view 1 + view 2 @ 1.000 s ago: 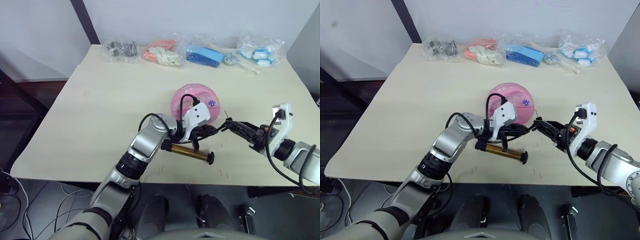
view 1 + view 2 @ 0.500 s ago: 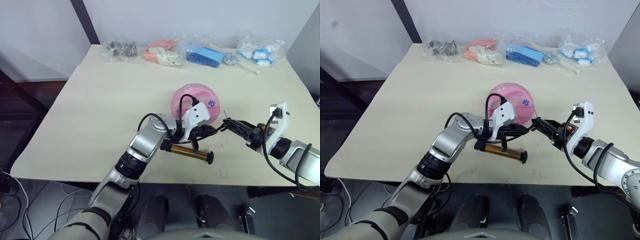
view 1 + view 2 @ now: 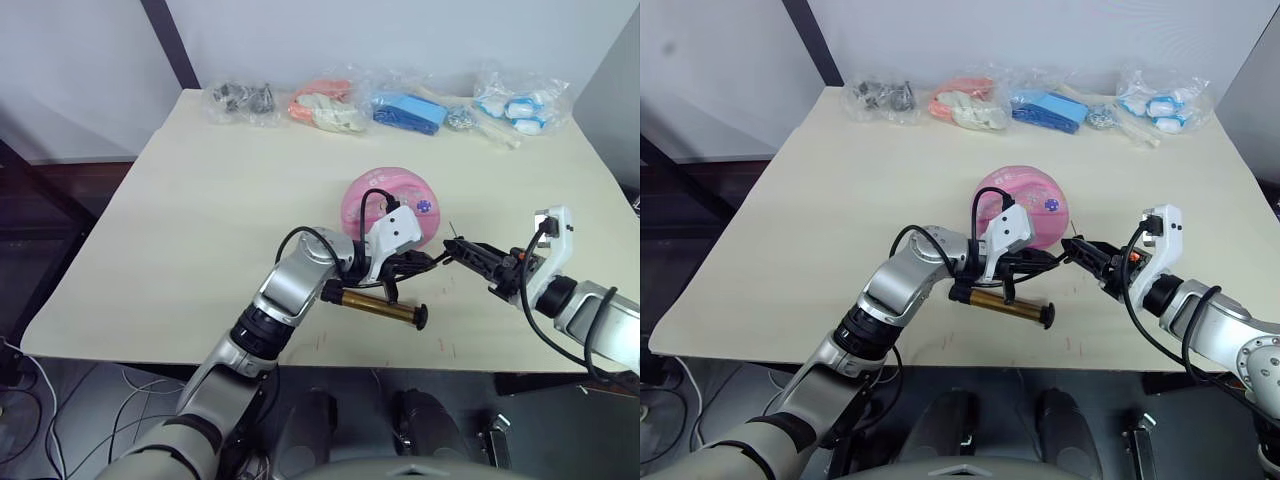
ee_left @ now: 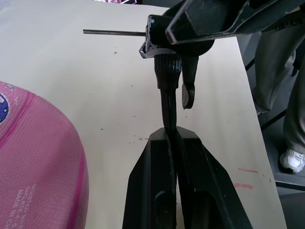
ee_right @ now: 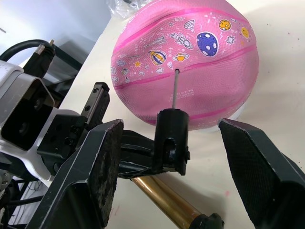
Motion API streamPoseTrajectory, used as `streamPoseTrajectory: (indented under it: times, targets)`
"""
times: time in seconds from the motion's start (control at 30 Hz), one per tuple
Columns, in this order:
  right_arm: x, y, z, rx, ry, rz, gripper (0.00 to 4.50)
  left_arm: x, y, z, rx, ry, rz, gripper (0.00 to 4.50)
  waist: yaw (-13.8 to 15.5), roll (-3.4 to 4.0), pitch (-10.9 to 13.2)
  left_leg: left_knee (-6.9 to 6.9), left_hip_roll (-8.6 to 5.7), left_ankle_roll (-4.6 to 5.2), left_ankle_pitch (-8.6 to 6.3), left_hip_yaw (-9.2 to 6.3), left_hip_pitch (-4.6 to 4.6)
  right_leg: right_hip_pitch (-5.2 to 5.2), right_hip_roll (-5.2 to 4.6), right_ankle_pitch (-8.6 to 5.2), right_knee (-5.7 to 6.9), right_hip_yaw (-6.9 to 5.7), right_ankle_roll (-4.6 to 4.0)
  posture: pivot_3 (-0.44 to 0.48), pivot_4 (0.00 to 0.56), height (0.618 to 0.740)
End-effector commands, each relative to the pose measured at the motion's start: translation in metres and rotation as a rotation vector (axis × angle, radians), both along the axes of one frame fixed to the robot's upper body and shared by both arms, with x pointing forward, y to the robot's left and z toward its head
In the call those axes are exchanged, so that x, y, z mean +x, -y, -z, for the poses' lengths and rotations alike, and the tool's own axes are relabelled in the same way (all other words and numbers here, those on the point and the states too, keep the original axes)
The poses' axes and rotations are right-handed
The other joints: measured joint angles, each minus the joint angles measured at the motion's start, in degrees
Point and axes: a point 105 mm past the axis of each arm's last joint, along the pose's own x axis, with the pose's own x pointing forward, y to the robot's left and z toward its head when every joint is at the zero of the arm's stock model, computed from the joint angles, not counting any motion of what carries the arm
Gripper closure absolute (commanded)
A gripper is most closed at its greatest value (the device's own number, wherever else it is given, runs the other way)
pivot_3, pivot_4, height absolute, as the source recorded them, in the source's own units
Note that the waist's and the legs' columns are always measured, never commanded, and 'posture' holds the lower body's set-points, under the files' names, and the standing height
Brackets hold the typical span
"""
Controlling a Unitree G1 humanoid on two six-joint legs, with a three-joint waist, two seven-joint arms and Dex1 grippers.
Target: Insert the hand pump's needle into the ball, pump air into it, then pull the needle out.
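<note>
The pink ball [image 3: 400, 185] rests on the cream table [image 3: 200, 200], right of centre. Just in front of it lies the gold hand pump [image 3: 380, 305], its black T-handle [image 3: 421, 316] pointing right. My left gripper [image 3: 425, 258] is shut on the pump's thin black hose [image 4: 167, 105], just behind the small black fitting [image 5: 171, 138]. The needle [image 5: 175, 90] sticks out of that fitting, bare and outside the ball; in the right wrist view it lines up with the black valve dot [image 5: 177, 71]. My right gripper [image 3: 455, 245] is open, one finger either side of the fitting.
Several plastic bags of small items line the table's far edge: grey parts [image 3: 245, 98], orange and white pieces [image 3: 325, 105], blue pieces [image 3: 410, 110], blue and white pieces [image 3: 520, 100]. Bare tabletop lies left of the ball. The near table edge runs just in front of the pump.
My right arm has drifted slightly left, toward the fitting. The left gripper, the pump and the ball have kept their places.
</note>
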Motion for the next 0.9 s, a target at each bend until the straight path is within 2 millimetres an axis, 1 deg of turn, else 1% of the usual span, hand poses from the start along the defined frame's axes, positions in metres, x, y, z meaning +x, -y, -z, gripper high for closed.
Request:
streamPoseTrajectory:
  times: [0.03,0.37,0.47,0.5,0.53,0.57,0.6,0.63,0.83,0.9]
  targets:
    - [-0.0001,-0.0019,-0.0098,0.009,0.037,-0.011,1.16,-0.0064,0.0064,-0.0150,-0.030,0.052,0.039,4.50,0.00,0.00,0.00,0.00,0.00,0.00,0.00,0.00,0.00,0.00,0.00,0.00,-0.01,0.00,0.00,0.000,0.150,0.740]
    - [-0.0008,-0.0006,-0.0088,0.006,0.033,-0.010,1.16,-0.0073,0.0068,-0.0148,-0.031,0.052,0.040,4.50,0.00,0.00,0.00,0.00,0.00,0.00,0.00,0.00,0.00,0.00,0.00,-0.01,-0.01,0.00,0.01,0.000,0.150,0.740]
    - [-0.0003,-0.0009,-0.0089,0.009,0.033,-0.009,2.02,-0.0075,0.0069,-0.0150,-0.031,0.054,0.042,4.50,-0.01,0.00,0.00,0.00,0.00,0.00,0.00,0.00,0.00,0.00,0.00,-0.01,-0.01,0.00,0.01,0.000,0.150,0.740]
    - [-0.0002,-0.0011,-0.0088,0.011,0.033,-0.010,2.57,-0.0075,0.0069,-0.0151,-0.032,0.054,0.042,4.50,0.00,0.00,0.00,0.00,0.00,0.00,0.00,0.00,0.00,0.00,0.00,-0.01,-0.01,0.01,0.01,0.000,0.150,0.740]
    - [-0.0003,-0.0014,-0.0086,0.011,0.033,-0.010,3.23,-0.0075,0.0068,-0.0152,-0.032,0.054,0.041,4.50,0.00,0.00,0.00,0.00,0.00,0.00,0.00,0.00,0.00,0.00,0.00,-0.01,-0.01,0.01,0.01,0.000,0.150,0.740]
    - [-0.0003,-0.0017,-0.0084,0.012,0.032,-0.011,3.58,-0.0075,0.0068,-0.0152,-0.032,0.054,0.041,4.50,0.00,0.00,0.00,0.00,0.00,0.00,0.00,0.00,0.00,0.00,0.00,-0.01,-0.01,0.00,0.01,0.000,0.150,0.740]
    - [-0.0004,-0.0018,-0.0082,0.012,0.031,-0.011,4.03,-0.0074,0.0067,-0.0152,-0.032,0.054,0.041,4.50,-0.01,0.00,0.00,0.00,0.00,0.00,0.00,0.00,0.00,0.00,0.00,-0.01,-0.01,0.00,0.01,0.000,0.150,0.740]
    - [-0.0005,-0.0020,-0.0080,0.012,0.031,-0.011,4.16,-0.0074,0.0065,-0.0152,-0.033,0.054,0.040,4.50,0.00,0.00,0.00,0.00,0.00,0.00,0.00,0.00,0.00,0.00,0.00,-0.01,-0.01,0.00,0.01,0.000,0.150,0.740]
    - [-0.0005,-0.0028,-0.0091,0.023,0.032,-0.011,4.16,-0.0063,0.0049,-0.0158,-0.037,0.058,0.035,4.50,0.00,0.00,0.00,0.00,0.00,0.00,0.00,0.00,0.00,0.00,0.00,-0.01,-0.01,0.00,0.02,0.000,0.150,0.740]
    - [0.0003,-0.0026,-0.0101,0.027,0.032,-0.004,4.16,-0.0054,0.0030,-0.0190,-0.054,0.055,0.032,4.50,-0.01,0.00,0.00,0.00,0.00,0.00,0.00,0.00,0.00,0.00,0.00,-0.03,-0.01,0.00,0.04,0.000,0.150,0.740]
